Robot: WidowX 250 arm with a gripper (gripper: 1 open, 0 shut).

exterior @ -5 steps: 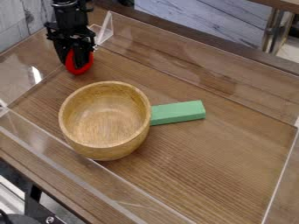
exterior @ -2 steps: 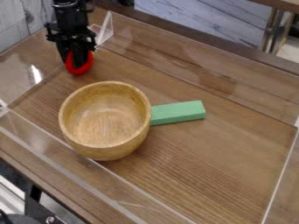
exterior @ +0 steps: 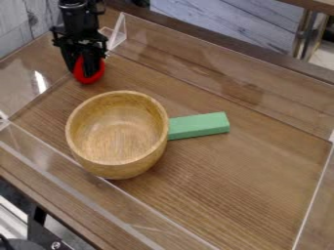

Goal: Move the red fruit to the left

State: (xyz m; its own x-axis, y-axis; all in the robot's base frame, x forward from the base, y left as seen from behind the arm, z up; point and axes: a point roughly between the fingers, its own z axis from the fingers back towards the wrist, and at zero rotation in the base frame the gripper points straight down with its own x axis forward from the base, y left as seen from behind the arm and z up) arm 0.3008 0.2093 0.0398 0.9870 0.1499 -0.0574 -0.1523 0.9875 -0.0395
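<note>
One risk: red fruit (exterior: pixel 88 70) rolling off across surface (exterior: pixel 248 127) if nudged; claw (exterior: pixel 84 64) straddling it, grip impossible to tell.

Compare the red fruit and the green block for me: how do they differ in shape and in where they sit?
The red fruit is small and rounded; the green block is flat and rectangular. The fruit sits far left between the jaws of the gripper, well apart from the wooden bowl; the block lies right beside the bowl's right rim, no gripper near it. Both rest on the wooden table.
</note>
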